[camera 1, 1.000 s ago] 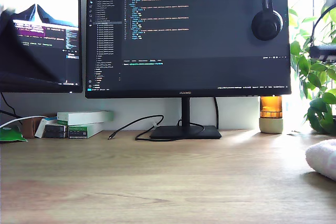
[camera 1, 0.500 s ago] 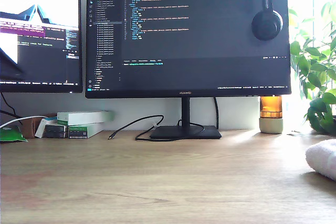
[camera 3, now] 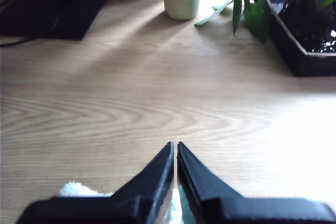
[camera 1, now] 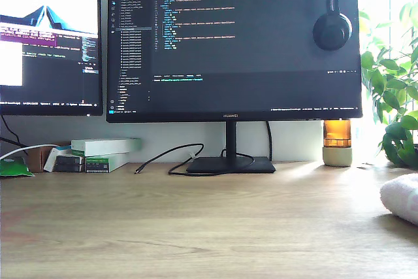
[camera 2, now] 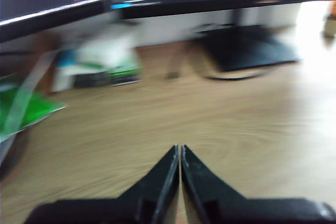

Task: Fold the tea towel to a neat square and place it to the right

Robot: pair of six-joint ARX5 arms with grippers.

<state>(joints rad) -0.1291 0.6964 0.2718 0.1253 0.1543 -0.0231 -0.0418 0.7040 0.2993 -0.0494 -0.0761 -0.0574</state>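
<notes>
The tea towel (camera 1: pixel 401 196) lies as a pale, fluffy folded bundle on the wooden desk at the exterior view's right edge, partly cut off by the frame. No arm or gripper shows in the exterior view. My second gripper (camera 3: pixel 175 144) is shut, its black fingertips meeting above bare desk; a corner of the tea towel (camera 3: pixel 79 188) peeks out beneath its body. My first gripper (camera 2: pixel 179 148) is also shut with nothing between its tips, hovering over bare wood in a motion-blurred picture.
A monitor stand (camera 1: pixel 230 163) with a loose cable stands mid-desk at the back. Stacked white and green boxes (camera 1: pixel 104 151) sit at the exterior view's left. An amber jar (camera 1: pixel 337 142) and a potted plant (camera 1: pixel 392 96) are at its right. Headphones (camera 1: pixel 332 27) hang on the monitor.
Dark arm shapes in front of the monitor at the exterior view's left and near its right edge have moved out of that view. The towel has stayed put.
</notes>
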